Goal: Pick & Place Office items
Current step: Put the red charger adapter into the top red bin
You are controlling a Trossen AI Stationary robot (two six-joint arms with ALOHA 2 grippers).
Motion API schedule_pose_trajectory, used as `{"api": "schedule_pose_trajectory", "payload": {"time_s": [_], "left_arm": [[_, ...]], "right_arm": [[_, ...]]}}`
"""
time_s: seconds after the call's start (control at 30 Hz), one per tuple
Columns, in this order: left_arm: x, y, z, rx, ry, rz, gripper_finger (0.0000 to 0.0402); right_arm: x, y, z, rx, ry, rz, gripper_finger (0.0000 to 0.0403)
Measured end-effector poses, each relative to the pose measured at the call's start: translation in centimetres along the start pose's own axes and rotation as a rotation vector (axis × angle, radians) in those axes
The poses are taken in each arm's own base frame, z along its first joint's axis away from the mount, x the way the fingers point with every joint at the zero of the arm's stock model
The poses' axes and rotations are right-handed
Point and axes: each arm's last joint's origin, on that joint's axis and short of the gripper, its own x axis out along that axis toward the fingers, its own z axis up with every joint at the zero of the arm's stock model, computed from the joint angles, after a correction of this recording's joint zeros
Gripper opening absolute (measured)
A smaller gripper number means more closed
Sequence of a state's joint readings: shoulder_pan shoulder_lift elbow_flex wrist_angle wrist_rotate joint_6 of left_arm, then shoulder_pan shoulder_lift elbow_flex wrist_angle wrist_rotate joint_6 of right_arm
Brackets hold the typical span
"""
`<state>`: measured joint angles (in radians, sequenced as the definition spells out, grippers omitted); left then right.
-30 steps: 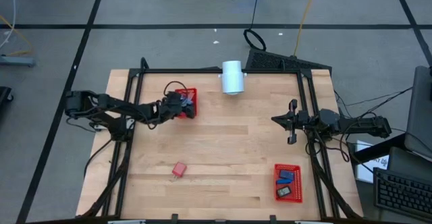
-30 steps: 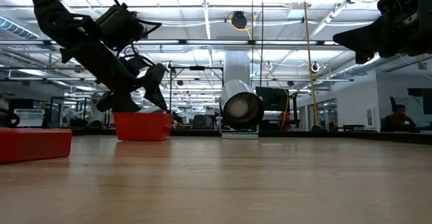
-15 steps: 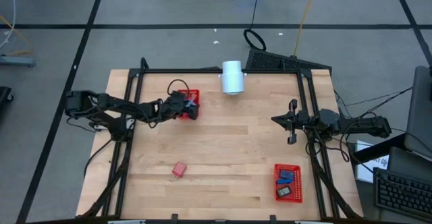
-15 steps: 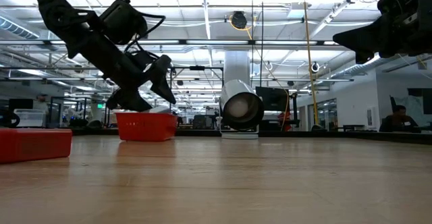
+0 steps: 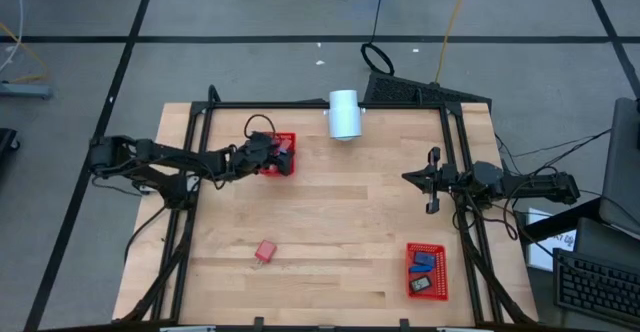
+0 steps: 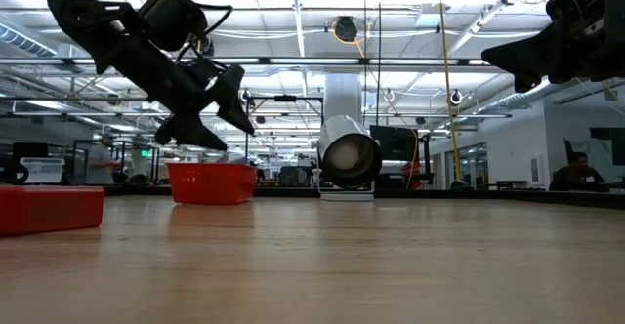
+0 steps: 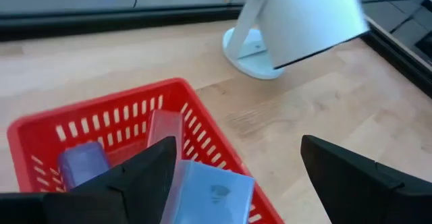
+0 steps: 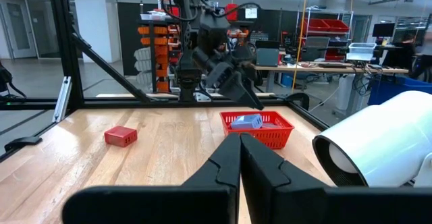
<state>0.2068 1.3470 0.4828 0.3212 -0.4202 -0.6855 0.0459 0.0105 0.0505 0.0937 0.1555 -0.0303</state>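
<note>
My left gripper is open and holds nothing. It hovers just above the far red mesh basket. Inside that basket lie a light blue item, a bluish-purple item and a pale pinkish piece. A red item rests flat on the table toward the near left. A second red basket at the near right contains a blue item and a black one. My right gripper is shut and waits at the right side.
A white cylinder lies on its stand at the far edge, just right of the far basket. The bare wood in the middle of the table is free room. A dark frame borders the table.
My left gripper has risen from inside the far basket to just above its rim, shifting slightly toward the table's right on the way. The basket and the items in it have shifted slightly to the right. My right arm has kept still.
</note>
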Motion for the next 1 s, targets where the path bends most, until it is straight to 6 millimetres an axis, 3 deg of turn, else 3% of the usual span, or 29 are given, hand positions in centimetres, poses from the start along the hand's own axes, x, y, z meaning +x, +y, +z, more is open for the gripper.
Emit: {"api": "schedule_pose_trajectory", "payload": {"time_s": [0.6,1.0], "left_arm": [[-4.0,-3.7,0.9,0.215,-0.136,-0.258,0.0321],[-4.0,-4.3,0.3,0.168,-0.022,-0.421,0.0321]], "right_arm": [[0.0,0.0,0.0,0.0,0.0,0.0,0.0],[0.0,0.0,0.0,0.0,0.0,0.0,0.0]]}}
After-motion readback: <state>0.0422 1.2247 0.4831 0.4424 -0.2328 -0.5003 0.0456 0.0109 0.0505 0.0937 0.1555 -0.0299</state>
